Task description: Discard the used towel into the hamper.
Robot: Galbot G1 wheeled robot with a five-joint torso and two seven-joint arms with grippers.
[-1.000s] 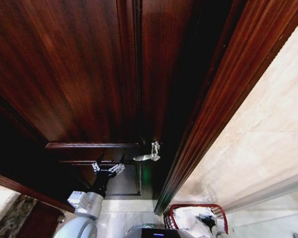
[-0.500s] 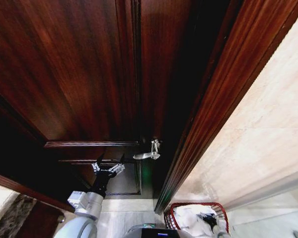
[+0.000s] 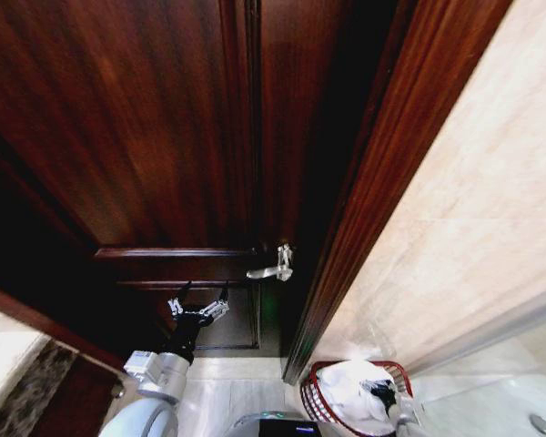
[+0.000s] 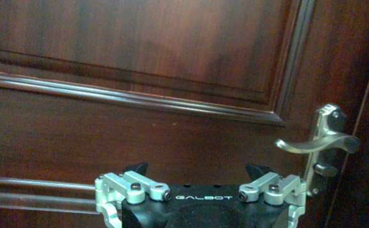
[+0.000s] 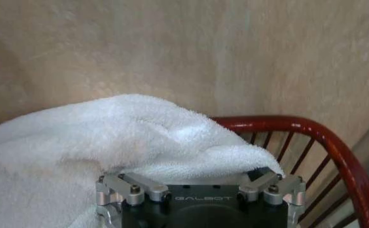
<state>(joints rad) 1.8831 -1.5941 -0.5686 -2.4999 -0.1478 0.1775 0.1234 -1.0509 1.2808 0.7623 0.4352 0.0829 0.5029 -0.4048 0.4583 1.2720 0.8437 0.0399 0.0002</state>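
The towel (image 3: pixel 357 397) sat in the hamper (image 3: pixel 320 374), so the job looked nearly done. The right gripper (image 3: pixel 382 399) had let go of it. The left gripper (image 3: pixel 198 299) was spread by the door (image 3: pixel 164 146).

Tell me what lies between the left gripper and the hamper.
In the head view, the left gripper hangs before the dark wooden door; between it and the hamper lie the door's lower edge, the door frame and pale floor.
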